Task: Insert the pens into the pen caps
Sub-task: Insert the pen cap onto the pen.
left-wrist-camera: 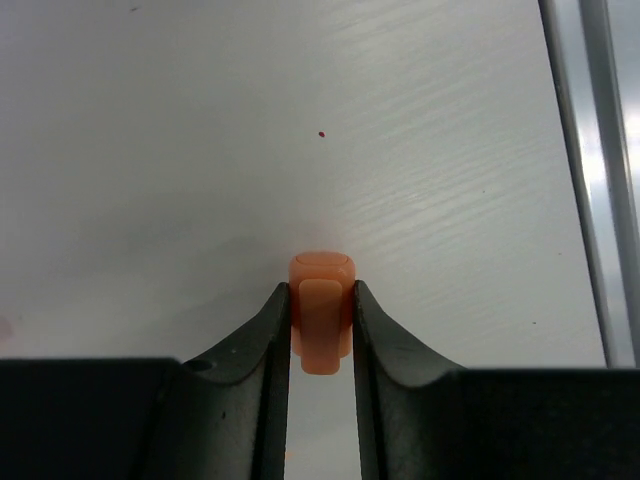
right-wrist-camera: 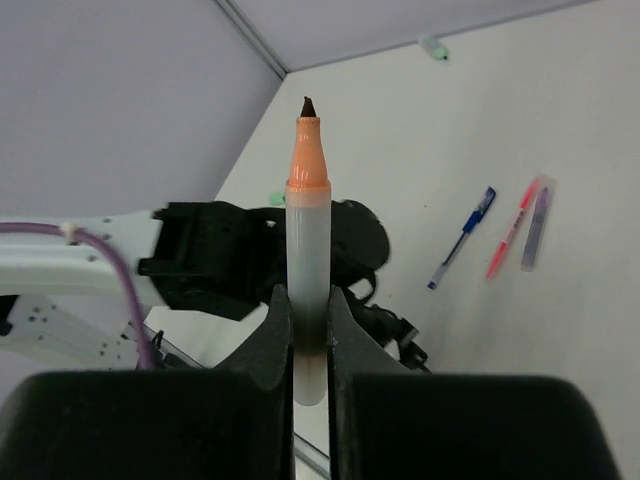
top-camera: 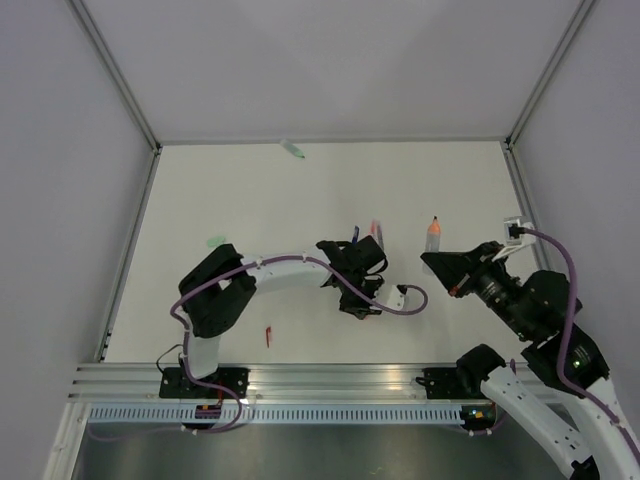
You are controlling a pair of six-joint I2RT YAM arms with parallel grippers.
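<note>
My left gripper (left-wrist-camera: 321, 290) is shut on a short orange pen cap (left-wrist-camera: 321, 312), held just above the white table; in the top view this gripper (top-camera: 361, 304) points toward the near edge and hides the cap. My right gripper (right-wrist-camera: 308, 295) is shut on a pen (right-wrist-camera: 307, 240) with a pale grey barrel, orange neck and dark tip, which points away from it. In the top view that pen (top-camera: 433, 236) sticks out of the right gripper (top-camera: 441, 262), to the right of the left gripper. The two grippers are apart.
A blue pen (right-wrist-camera: 462, 238), a red pen (right-wrist-camera: 510, 230) and a purplish-grey pen (right-wrist-camera: 535, 228) lie together mid-table (top-camera: 375, 231). A mint cap (top-camera: 293, 150) lies at the far wall, a green cap (top-camera: 215, 241) at the left, a small red piece (top-camera: 268, 336) near the front edge.
</note>
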